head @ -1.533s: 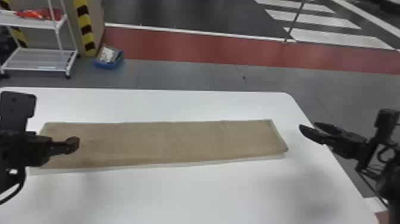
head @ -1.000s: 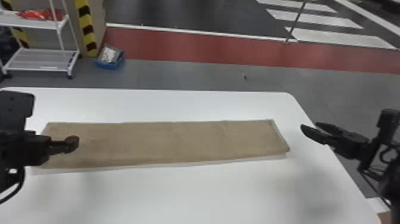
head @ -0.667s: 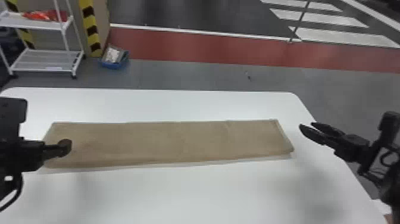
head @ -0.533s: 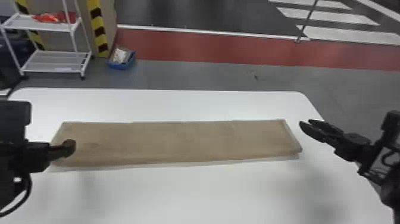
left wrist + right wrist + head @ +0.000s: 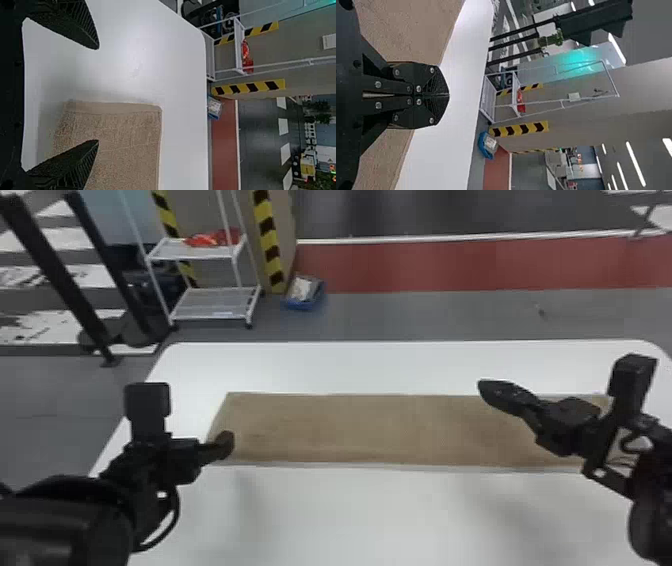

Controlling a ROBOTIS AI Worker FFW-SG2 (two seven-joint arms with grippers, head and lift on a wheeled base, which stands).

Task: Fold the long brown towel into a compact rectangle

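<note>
Shifted inward since the earlier head view: right hand (image 5: 483, 387), fingers together, over the right part of the long brown towel (image 5: 360, 430). Left hand (image 5: 228, 443), fingers apart, is at the towel's left end. Towel laid lengthwise on the counter (image 5: 350, 515); right end partly hidden by the right arm, counter's near edge cut off.

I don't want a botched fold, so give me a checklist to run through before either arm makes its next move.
1. Towel spread long on the table: ok, its visible part lies flat.
2. Left gripper open at the towel's left end: ok.
3. Left fingertips touching the towel: no, they are above it.
4. Right gripper open for a grasp: not ok, its fingers are shut.
5. Towel's near right corner flat: cannot tell, the right arm covers it.
</note>
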